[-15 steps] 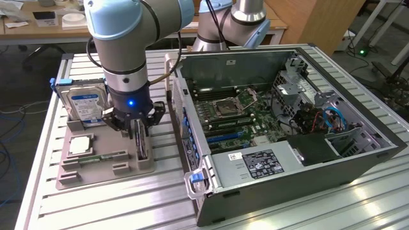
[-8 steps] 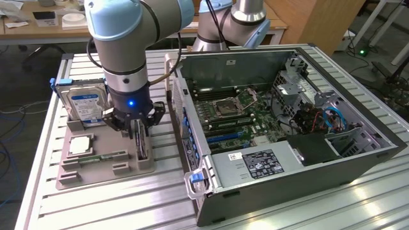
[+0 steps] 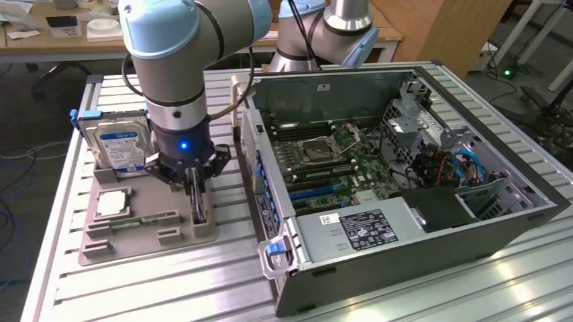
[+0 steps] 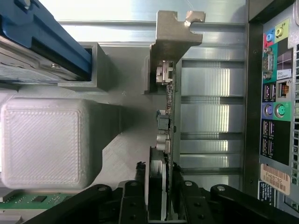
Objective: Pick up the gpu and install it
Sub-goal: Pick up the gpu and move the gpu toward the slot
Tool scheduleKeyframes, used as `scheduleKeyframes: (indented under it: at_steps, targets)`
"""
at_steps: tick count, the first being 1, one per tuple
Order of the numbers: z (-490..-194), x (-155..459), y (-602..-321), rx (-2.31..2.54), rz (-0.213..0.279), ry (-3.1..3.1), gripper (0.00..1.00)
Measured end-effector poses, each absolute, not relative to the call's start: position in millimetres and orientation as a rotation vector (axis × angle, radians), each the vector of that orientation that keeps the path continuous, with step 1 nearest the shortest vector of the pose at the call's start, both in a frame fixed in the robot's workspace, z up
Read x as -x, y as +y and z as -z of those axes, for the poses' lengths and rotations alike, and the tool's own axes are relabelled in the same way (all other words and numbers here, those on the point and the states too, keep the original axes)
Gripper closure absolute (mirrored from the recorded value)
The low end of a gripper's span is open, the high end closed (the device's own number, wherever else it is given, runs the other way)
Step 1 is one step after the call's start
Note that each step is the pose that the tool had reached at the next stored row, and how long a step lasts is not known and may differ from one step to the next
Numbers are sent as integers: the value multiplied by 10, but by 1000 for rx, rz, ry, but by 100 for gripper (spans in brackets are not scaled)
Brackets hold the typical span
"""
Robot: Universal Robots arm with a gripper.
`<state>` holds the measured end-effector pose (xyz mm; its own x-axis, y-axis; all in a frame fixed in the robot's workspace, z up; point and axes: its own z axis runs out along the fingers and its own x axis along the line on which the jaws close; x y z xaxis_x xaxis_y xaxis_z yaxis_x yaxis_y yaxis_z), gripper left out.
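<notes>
We see the end effector [image 3: 196, 200] lowered over the grey holder tray [image 3: 170, 236] on the slatted tabletop [image 3: 134, 288]. It straddles the gpu [image 3: 198, 215], which stands on edge in its slot directly beneath. In the wrist view the gpu [image 4: 169, 107] runs edge-on away from the end effector [image 4: 159, 179], its pale metal bracket [image 4: 172, 42] at the far end. The dark fingers [image 4: 134, 196] sit narrow, one on each side of the card. We make out a sliver of gap on one side, so the card is flanked but not clamped. To the exterior view's left of the end effector stand the hard drive [image 3: 121, 144], the processor chip [image 3: 114, 201] and the green memory stick [image 3: 143, 220]. Just beside it, to the exterior view's right, lies the open computer case [image 3: 403, 168].
</notes>
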<state>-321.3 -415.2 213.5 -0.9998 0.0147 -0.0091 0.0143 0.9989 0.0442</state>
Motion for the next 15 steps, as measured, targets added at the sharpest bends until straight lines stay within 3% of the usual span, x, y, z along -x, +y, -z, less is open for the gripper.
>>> scheduleKeyframes:
  at_steps: [1, 15]
  targets:
    - [-2135, 3213, -4152, -23, -69, 3131, 70]
    - [-2134, 3187, -4152, -23, -69, 3131, 70]
